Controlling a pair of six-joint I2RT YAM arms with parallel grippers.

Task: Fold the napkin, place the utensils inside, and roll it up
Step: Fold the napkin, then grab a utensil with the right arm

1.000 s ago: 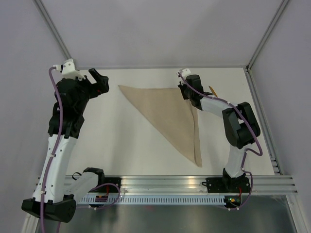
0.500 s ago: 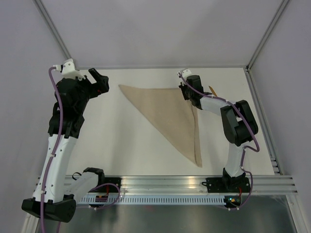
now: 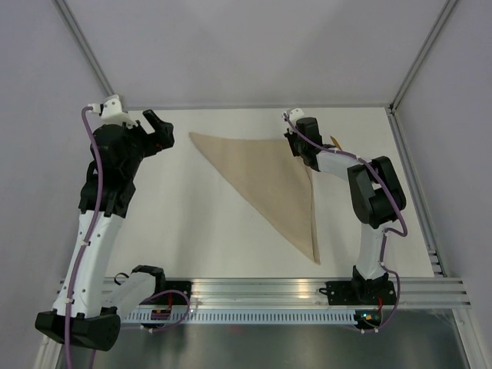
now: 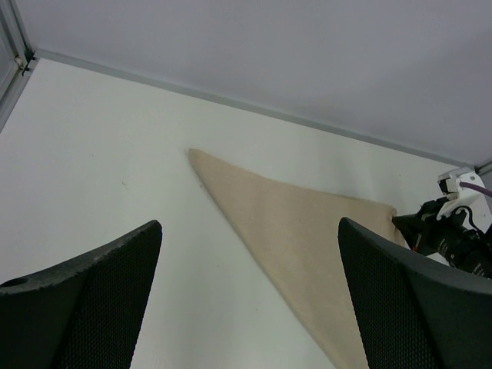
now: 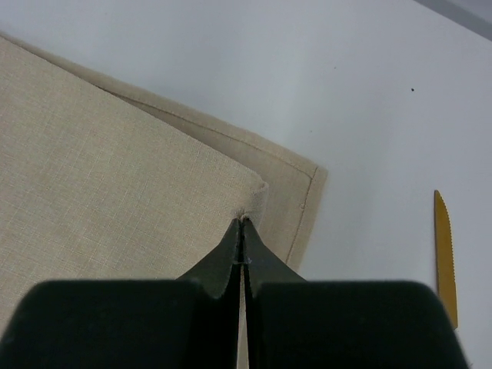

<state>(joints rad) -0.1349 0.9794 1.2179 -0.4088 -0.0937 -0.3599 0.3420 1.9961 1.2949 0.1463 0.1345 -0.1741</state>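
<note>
From above: tan napkin (image 3: 269, 177) folded into a triangle on the white counter (image 3: 192, 223), a shorter edge along the far side, sharp tip toward the near rail. Right claw (image 3: 295, 151) down at the far right corner of the cloth. Left claw (image 3: 157, 127) raised off to the left, clear of the cloth.

Shown only by the right wrist view: tips pressed together, clamped on the corner of the upper layer and pinching up a small pucker there. Just beyond it, the hemmed corner of the lower layer, flat on the counter. To the right, apart from the cloth, a yellow serrated knife (image 5: 445, 257); from above, no more than a yellow sliver beside the arm.

Shown only by the left wrist view: mesh-faced fingers (image 4: 92, 292) spread wide apart, gripping nothing, with the left end of the triangle framed between them.

Bare counter left of the slanting edge and ahead of the tip. Back wall near the far edge. Right rail not far past the knife.
</note>
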